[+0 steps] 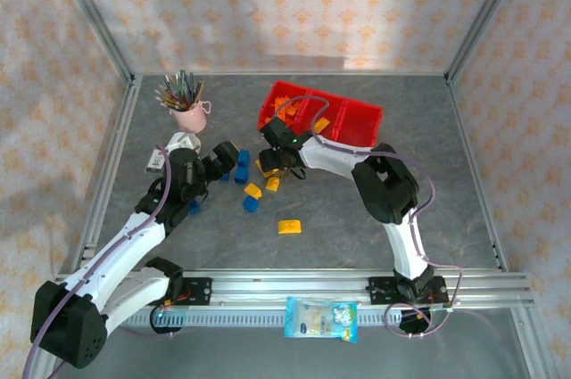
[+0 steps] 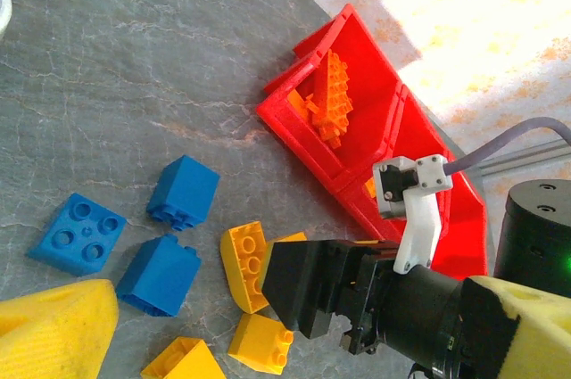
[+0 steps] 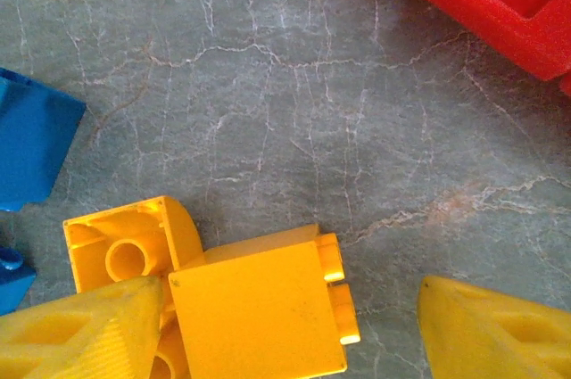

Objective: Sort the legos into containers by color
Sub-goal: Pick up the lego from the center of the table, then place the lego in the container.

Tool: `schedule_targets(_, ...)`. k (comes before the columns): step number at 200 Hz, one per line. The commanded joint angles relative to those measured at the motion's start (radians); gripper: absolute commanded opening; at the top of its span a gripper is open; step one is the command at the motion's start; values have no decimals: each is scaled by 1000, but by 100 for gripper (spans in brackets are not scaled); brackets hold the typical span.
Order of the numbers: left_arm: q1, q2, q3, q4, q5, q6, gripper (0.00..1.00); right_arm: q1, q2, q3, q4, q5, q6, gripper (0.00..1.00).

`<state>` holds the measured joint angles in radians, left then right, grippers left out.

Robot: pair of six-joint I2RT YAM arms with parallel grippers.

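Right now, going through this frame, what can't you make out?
- Top view: the right arm crosses the red tray, hiding part of its left bin's contents.
- Right wrist view: the yellow bricks run off the bottom edge and under a finger of the right pincer, so their count is unclear.
- Top view: the white object by the pink cup is too small to identify.

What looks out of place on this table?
A blue-and-yellow packet lies on the front rail, unrelated to the sorting. The red tray sits askew to the edges of the table.
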<state>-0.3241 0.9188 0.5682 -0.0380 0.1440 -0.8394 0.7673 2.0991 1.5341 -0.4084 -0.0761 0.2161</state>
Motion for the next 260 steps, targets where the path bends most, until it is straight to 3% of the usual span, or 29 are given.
schedule_targets(1, 13, 3, -1, -8, -18, -3, 99, -6, -1, 18, 15, 27, 12, 72)
schedule_targets(99, 13, 18, -8, 13, -4, -8, 99, -42, -3, -9, -2, -2, 29, 59)
schedule_targets(171, 14, 18, 13, -6, 2, 7, 99, -48, -54, -3, -16, 19, 30, 42)
schedule_targets(213, 14, 70, 39, 20, 40, 22, 99, -80, -169, -53, -17, 24, 70, 39)
schedule_targets(260, -1, 160, 82, 83, 108, 22, 99, -163, -256, -50, -51, 120, 80, 39)
